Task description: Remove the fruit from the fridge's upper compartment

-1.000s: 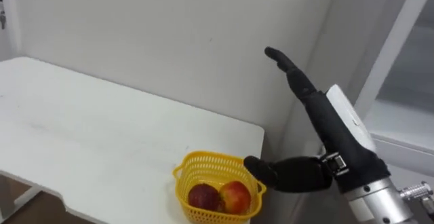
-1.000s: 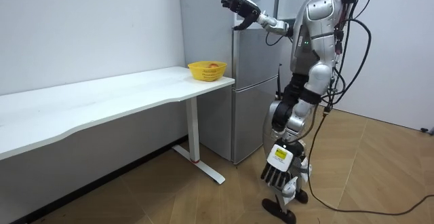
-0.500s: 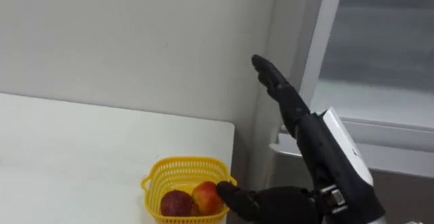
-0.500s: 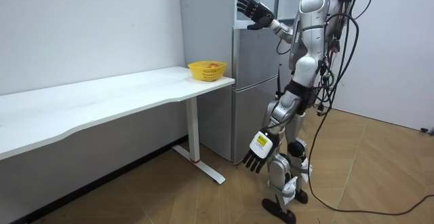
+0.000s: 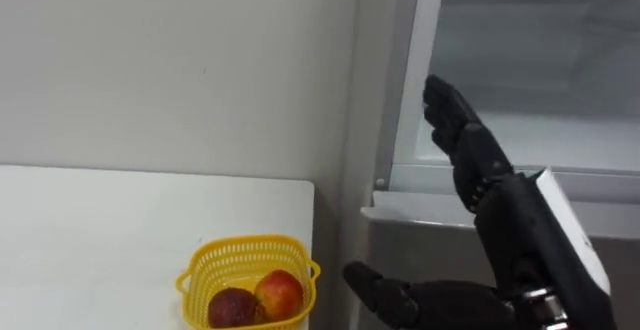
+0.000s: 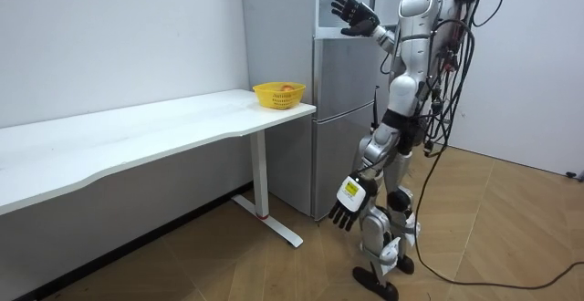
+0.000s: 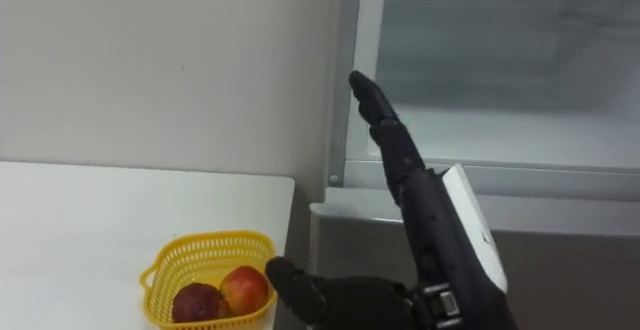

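the robot stands facing a fridge. its right hand [image 5: 490, 195] is held up flat, fingers straight and thumb spread out low. just beyond the fingertips is the open upper fridge compartment [image 5: 545, 130], with a pale shelf; what it holds cannot be made out. below and left of the hand, near the thumb, a yellow basket [image 5: 240, 242] with two apples [image 5: 280, 293] sits on a white table [image 5: 100, 230]. the left hand [image 6: 349, 206] hangs by the knee, fingers relaxed.

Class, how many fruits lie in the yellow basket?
2: a dark red fruit on the left of the basket, a red-yellow fruit beside it on the right. More may be hidden underneath.
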Tool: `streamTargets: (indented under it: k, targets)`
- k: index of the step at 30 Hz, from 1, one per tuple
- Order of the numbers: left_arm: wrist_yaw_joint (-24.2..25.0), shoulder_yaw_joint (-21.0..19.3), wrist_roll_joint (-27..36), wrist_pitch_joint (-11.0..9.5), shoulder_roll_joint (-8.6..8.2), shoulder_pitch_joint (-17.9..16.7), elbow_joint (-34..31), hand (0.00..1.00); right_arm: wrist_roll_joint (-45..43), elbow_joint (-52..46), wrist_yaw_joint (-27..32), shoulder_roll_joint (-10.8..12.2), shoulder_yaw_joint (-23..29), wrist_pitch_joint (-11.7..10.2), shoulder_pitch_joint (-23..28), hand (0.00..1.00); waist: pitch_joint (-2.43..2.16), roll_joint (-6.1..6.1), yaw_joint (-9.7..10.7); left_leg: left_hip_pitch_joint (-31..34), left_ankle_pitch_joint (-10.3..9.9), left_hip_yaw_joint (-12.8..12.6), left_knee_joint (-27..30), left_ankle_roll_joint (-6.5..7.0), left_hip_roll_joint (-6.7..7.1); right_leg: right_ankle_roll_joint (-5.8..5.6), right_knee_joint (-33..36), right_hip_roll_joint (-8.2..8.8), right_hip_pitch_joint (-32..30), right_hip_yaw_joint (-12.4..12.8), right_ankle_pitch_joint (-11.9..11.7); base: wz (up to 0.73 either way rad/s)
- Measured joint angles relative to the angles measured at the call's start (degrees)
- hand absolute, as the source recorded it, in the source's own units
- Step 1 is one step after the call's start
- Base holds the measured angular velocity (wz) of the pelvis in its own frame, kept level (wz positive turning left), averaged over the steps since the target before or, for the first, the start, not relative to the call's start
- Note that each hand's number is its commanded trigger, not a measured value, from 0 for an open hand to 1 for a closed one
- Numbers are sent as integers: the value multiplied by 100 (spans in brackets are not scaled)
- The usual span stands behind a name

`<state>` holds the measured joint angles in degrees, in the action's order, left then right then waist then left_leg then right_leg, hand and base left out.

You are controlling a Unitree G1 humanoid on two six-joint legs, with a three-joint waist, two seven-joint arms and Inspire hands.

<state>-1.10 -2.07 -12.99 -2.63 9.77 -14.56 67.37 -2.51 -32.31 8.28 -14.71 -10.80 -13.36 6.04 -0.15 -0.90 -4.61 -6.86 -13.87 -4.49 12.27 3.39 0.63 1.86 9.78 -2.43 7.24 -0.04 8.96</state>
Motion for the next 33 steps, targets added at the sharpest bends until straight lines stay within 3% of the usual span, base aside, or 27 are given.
streamTargets:
  k: [3, 9, 10, 13, 20, 25, 30, 33]
  targets:
    - [-2, -2, 5, -1, -11, 59, 7, 0, -6, 9, 181, 141, 148, -41, 261, 0, 2, 62, 105, 19, -2, -27, -2, 5, -3, 9, 1, 7, -41, 58, -9, -6]
    - [-93, 1, 2, -2, -12, 83, 208, 0, -33, 127, 569, 127, 332, -82, 828, 0, -21, 156, 285, -8, -1, -114, -70, 5, -14, 9, 0, -13, -43, 137, -9, -8]
    - [-139, 2, 3, 1, -4, 80, 254, 0, -53, 389, 699, 124, 339, -152, 963, 0, -20, 155, 321, -38, -1, -151, -96, 4, -23, 9, 5, -10, -38, 143, -9, -16]
    - [-225, 2, 5, 8, -24, 77, 262, 0, 42, 999, 825, 129, 451, -72, 1342, 0, -18, 146, 418, -56, -1, -186, -128, 4, -22, 9, 2, -16, -49, 152, -9, -8]
    - [-300, 8, 226, 2, -14, 15, 190, 0, 1373, 1693, 1185, 147, 978, 8, 1597, 0, -13, 127, 581, -11, -3, -336, -174, 3, -37, 10, 21, -67, -173, 371, -7, -12]
    - [-403, -8, 236, -68, -11, -44, 81, 0, 2209, 2118, 1526, 150, 1043, -47, 1804, 0, -10, 112, 603, -75, -11, -464, -191, -2, -58, 10, 16, -74, -160, 373, -8, -11]
    - [-613, -8, 679, -114, 4, -50, 72, 0, 3467, 3305, 1982, 155, 1151, -43, 1803, 0, 16, 66, 691, -24, -66, -477, -156, 12, -68, 4, 34, -64, -235, 323, -4, -2]
    - [-621, -8, 687, -112, 39, -113, 72, 0, 3989, 3781, 2238, 159, 1342, -40, 1779, 0, 1, 64, 765, 72, -80, -470, -99, 15, -67, 2, 15, -65, -251, 308, -2, 0]
